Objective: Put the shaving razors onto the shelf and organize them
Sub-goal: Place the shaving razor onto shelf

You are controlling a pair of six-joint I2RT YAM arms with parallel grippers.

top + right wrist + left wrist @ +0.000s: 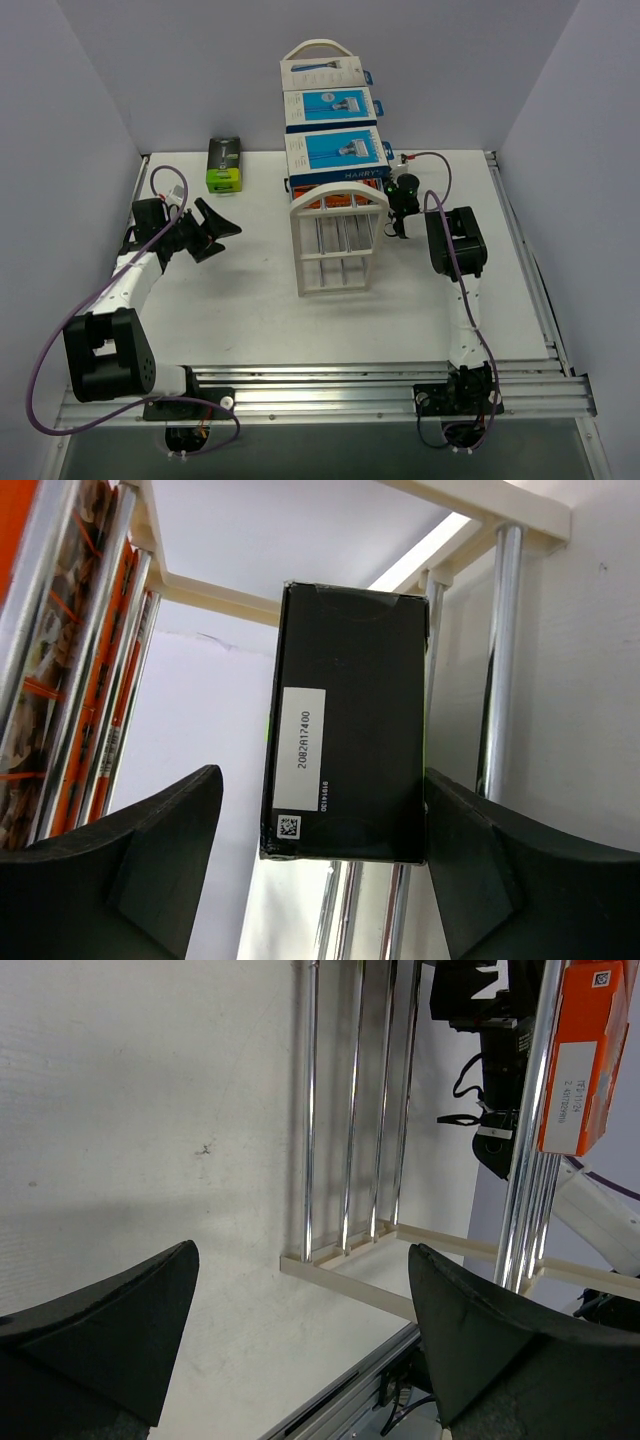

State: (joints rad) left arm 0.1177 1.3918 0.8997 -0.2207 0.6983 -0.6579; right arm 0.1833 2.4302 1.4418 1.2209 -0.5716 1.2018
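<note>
Three blue-and-white razor boxes (335, 150): they lie flat in a row along the top tier of the shelf (337, 258). Printed faces are up, and each box's long side runs across the rack.
Shelf: a tall cream-white rack at the middle of the table (250, 310). One arched end faces the arms and the other faces the back wall.
Orange boxes (322, 200): on a lower tier, behind the near arch. In the left wrist view one orange box (585, 1055) stands on edge against the chrome bars.
Lime-green and black box (224, 165): lying flat on the table, left of the shelf and well apart from it. Its narrow face is toward the camera.
In the way: the shelf's chrome uprights (500, 660) stand just beside the right gripper's load. Orange box edges fill the left of the right wrist view.
Black box (345, 720): at the right side of the shelf, between the right fingers. Its long axis runs along the fingers toward the cream frame, with a white barcode label facing the wrist camera. Whether it rests on a tier cannot be told.
Right gripper (322, 780): fingers apart. The one on the right of the view meets the box edge, and a strip of wall shows between the other and the box.
Left gripper (300, 1330): fingers spread wide, nothing between them. It sits above the bare table, aimed at the shelf's lower bars.
</note>
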